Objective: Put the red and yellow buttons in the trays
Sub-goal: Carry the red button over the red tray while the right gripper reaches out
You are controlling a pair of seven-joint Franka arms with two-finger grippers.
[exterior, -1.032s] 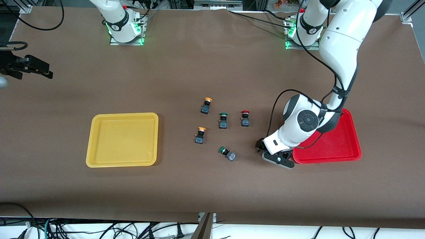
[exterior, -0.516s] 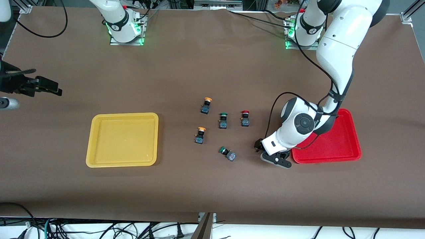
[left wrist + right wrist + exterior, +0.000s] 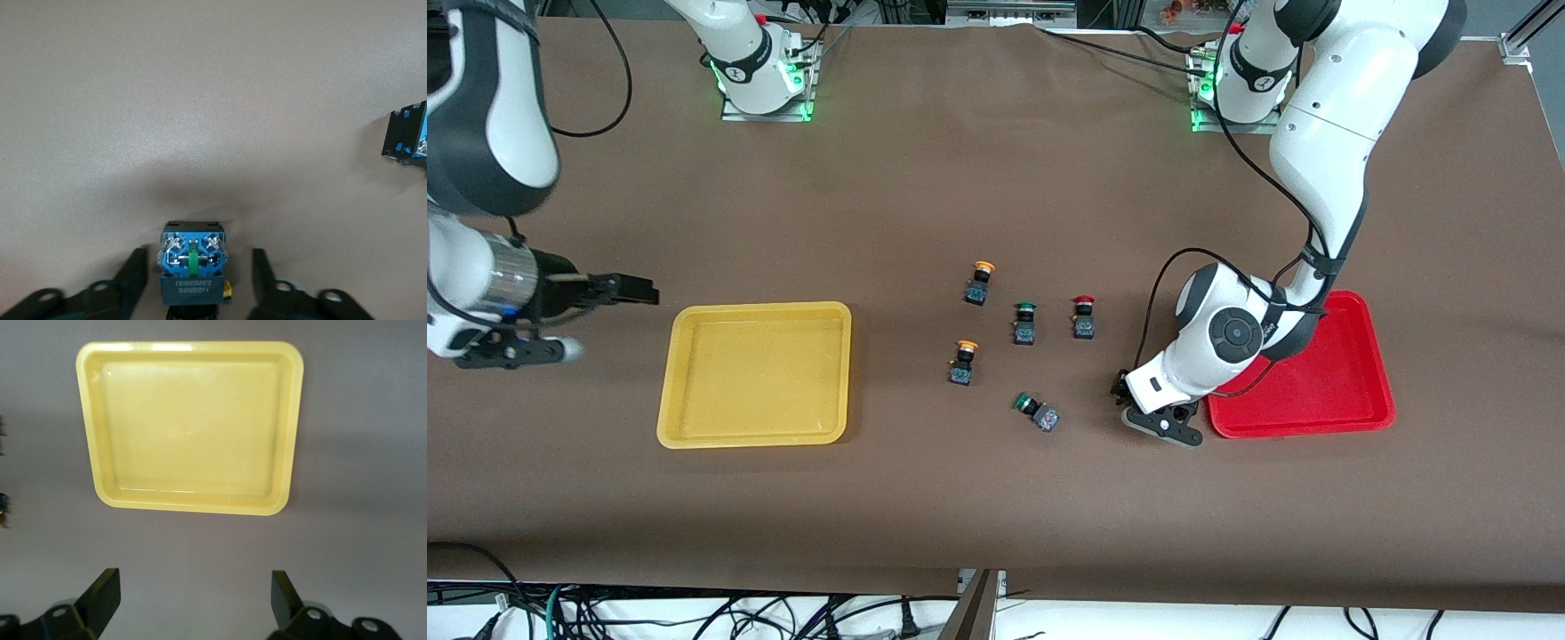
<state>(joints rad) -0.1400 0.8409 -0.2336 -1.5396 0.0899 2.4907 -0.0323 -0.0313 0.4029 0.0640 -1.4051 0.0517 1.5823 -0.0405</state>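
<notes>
Six small push-button switches [image 3: 1024, 323] sit grouped between the shallow yellow plastic tray [image 3: 685, 427] and the shallow red plastic tray [image 3: 1378, 391], on the brown table [image 3: 996, 498].

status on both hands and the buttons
Left hand low beside red tray, open astride a button, cap hidden. Right hand open, over table by yellow tray. Nothing in the way.

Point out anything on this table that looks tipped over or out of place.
One green-capped button, the loose one nearest the front camera, lies tipped on its side; the other four loose buttons lie on their sides too. Another button sits between the left gripper fingers, beside the red tray. Nothing looks spilled or damaged.
</notes>
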